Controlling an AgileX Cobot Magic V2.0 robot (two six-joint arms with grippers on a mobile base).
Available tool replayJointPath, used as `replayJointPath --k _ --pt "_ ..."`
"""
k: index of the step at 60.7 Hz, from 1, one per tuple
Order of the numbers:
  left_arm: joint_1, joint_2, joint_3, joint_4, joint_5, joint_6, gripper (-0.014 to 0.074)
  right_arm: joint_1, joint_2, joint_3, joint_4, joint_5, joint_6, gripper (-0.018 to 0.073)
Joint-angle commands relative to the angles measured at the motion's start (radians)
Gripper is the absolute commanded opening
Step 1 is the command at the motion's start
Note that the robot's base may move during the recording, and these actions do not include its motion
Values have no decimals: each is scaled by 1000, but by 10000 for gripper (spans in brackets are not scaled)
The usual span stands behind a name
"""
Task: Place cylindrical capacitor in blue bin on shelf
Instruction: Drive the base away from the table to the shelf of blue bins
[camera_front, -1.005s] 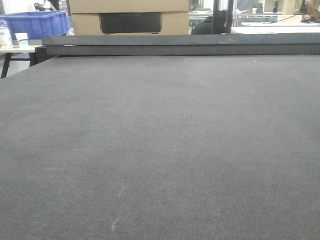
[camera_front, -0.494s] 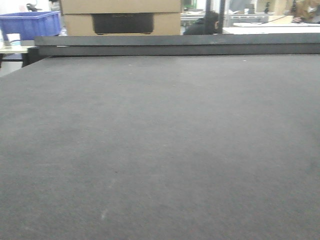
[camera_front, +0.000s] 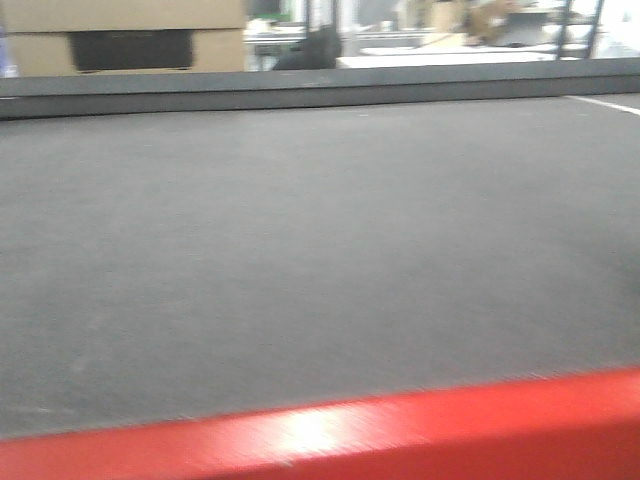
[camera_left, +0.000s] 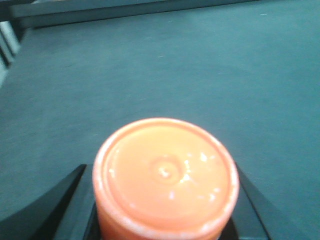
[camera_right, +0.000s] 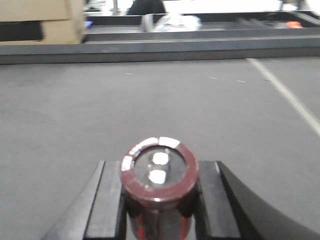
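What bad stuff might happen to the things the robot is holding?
The orange cylinder looks round and shiny, and the left gripper pinches only its sides, so it may slip out. The right gripper holds a dark red cylinder too, so the wrong one might get put away. The front view is blurry and shows no blue bin, so aiming could be hard.

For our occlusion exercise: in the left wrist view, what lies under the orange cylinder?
Only black fingers of the left end effector flanking the orange cylinder, dark table beyond; directly beneath is hidden by its cap.
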Motion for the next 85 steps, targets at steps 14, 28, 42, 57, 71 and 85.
replayJointPath --k 14,28,42,57,71,85 --pt "4 -4 2 0 -27 -1 -111 0 -6 2 -10 -24 -5 -158" --pt "4 -4 2 0 -27 -1 -111 0 -6 2 -10 -24 -5 -158" --pt "4 -4 2 0 -27 -1 -111 0 -6 2 -10 -24 -5 -158" --pt "4 -4 2 0 -27 -1 -111 0 -6 2 -10 -24 -5 -158" --pt "4 -4 2 0 -27 -1 -111 0 -6 2 -10 -24 -5 -158" --pt "4 -4 2 0 -27 -1 -111 0 -6 2 -10 -24 -5 -158"
